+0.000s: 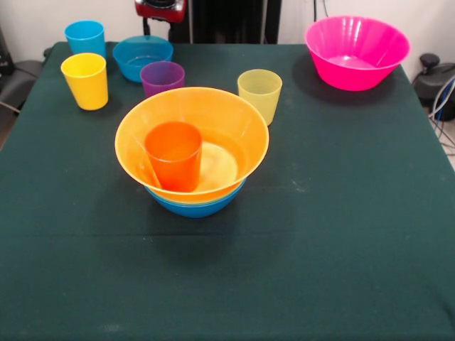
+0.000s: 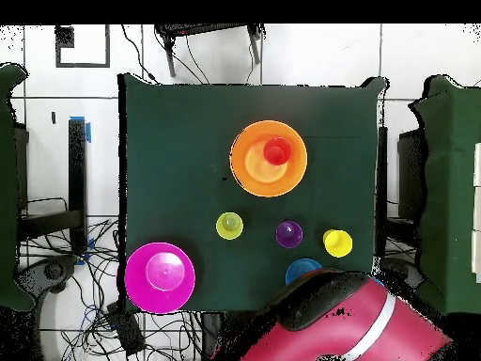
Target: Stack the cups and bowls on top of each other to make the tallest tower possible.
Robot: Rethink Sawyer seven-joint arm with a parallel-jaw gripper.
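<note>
The tower stands mid-table: a medium blue bowl [image 1: 195, 206] at the base, the large orange-yellow bowl [image 1: 213, 114] [image 2: 254, 169] nested in it, and the orange cup [image 1: 174, 155] [image 2: 276, 150] upright inside. The blue cup [image 1: 85, 37], yellow cup [image 1: 85, 79], purple cup [image 1: 162, 77] and pale yellow-green cup [image 1: 260, 92] stand loose behind it. The small blue bowl [image 1: 142, 57] and the large pink bowl [image 1: 355, 51] stand at the far side. The green bowl does not show. The gripper [image 1: 160, 8] is drawn back at the far edge, close to the small blue bowl.
The red arm [image 2: 348, 320] covers the table's robot-side corner in the overhead view, over the blue cup. The dark green cloth [image 1: 320, 234] spreads wide in front of the tower. Cables lie on the floor around the table.
</note>
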